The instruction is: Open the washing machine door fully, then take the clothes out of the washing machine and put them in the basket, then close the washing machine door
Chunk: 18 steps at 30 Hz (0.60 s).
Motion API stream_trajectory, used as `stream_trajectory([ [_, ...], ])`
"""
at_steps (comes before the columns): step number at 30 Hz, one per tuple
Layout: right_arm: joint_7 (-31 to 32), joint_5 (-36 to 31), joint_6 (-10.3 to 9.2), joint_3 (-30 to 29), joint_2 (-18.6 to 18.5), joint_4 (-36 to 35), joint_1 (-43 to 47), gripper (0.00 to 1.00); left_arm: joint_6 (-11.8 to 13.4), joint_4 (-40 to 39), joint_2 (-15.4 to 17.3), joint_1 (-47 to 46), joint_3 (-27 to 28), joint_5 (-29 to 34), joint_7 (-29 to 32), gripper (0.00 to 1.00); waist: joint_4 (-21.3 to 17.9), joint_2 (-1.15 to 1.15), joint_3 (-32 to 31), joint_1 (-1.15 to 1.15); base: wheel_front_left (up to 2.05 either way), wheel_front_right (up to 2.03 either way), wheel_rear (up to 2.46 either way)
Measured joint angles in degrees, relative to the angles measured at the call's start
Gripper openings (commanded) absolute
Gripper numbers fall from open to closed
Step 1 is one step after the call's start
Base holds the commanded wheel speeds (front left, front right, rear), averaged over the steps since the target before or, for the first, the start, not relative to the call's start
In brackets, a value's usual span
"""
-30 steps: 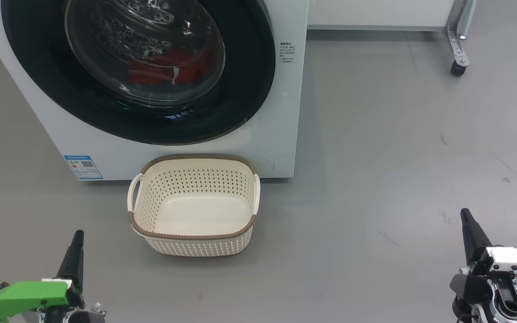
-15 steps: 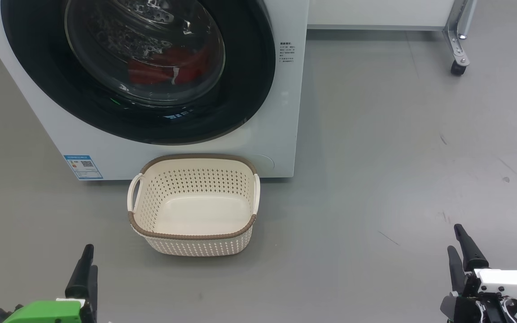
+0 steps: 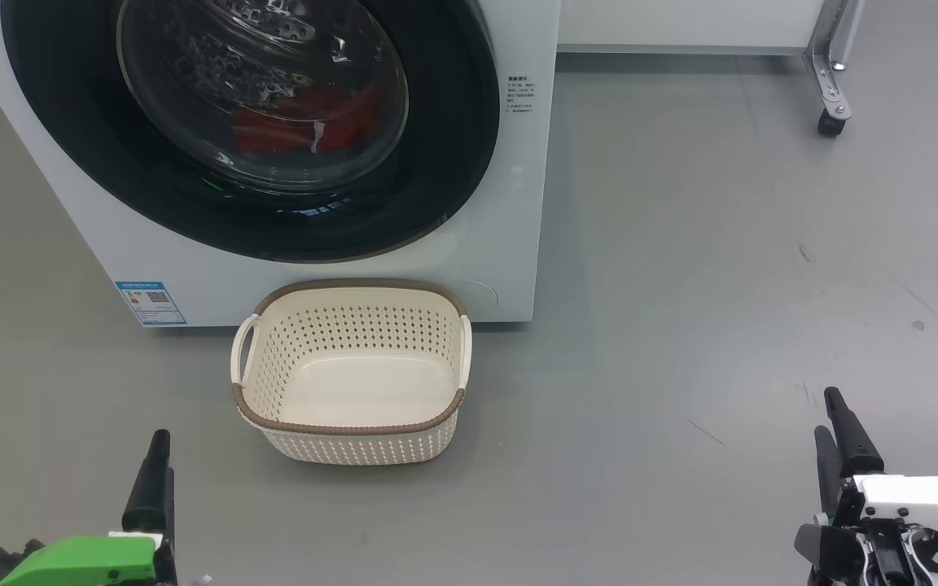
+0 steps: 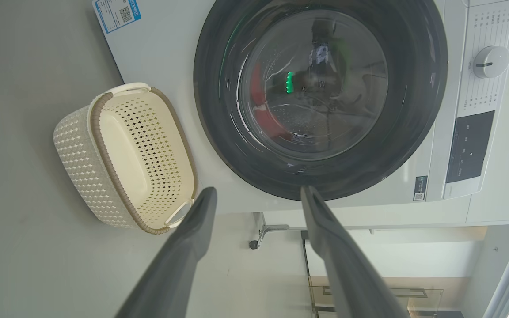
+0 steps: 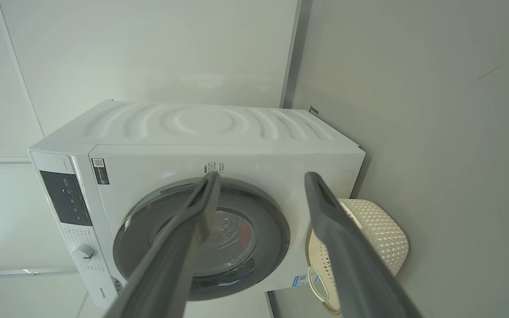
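The white washing machine (image 3: 510,203) stands ahead with the washing machine door (image 3: 453,163) shut flat against it. Red clothes (image 3: 298,122) lie in the drum behind the glass. On the floor, just in front of the machine, sits the cream basket (image 3: 347,429), with nothing in it. My left gripper (image 3: 158,457) hangs low at the left, short of the basket, its fingers open and holding nothing (image 4: 258,191). My right gripper (image 3: 826,413) is far off to the right, also open and bare (image 5: 262,174).
A metal frame leg on a caster (image 3: 831,89) stands at the back right. Wide grey floor (image 3: 721,285) lies to the right of the machine. The machine's dial (image 4: 486,62) and dark control panel (image 4: 469,148) sit above the door.
Both grippers have gone from shut to open. Both hands have shifted slightly lower in the head view. Machine, door and basket have not moved.
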Motion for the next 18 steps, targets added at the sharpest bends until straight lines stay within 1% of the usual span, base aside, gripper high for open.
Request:
stream_trajectory([
  [5, -0.99, -1.47, 0.00, 0.57, -0.04, -1.46, -0.07, 1.00, 0.00, -1.40, 0.02, 0.00, -0.32, 1.35, -0.97, 1.00, 0.06, 0.00, -0.04, 0.00, 0.00, 0.00, 0.00],
  [8, -1.48, -2.76, 0.00, 1.02, -0.12, -2.32, -0.09, 1.00, 0.00, -1.98, 0.02, -0.01, -0.59, 3.36, -1.64, 1.00, 0.10, 0.00, -0.08, 0.00, 0.00, 0.00, 0.00],
  [17, -3.25, -4.99, 0.01, 1.66, -0.25, -4.69, -0.27, 1.00, 0.00, -4.56, 0.04, -0.02, -0.40, 5.65, -3.21, 1.00, 0.27, 0.00, -0.29, 0.00, 0.00, 0.00, 0.00],
  [18, -3.42, -5.54, 0.01, 1.72, -0.25, -4.91, -0.30, 1.00, 0.00, -4.97, 0.04, -0.02, -0.38, 6.87, -3.43, 1.00, 0.28, 0.00, -0.31, 0.00, 0.00, 0.00, 0.00],
])
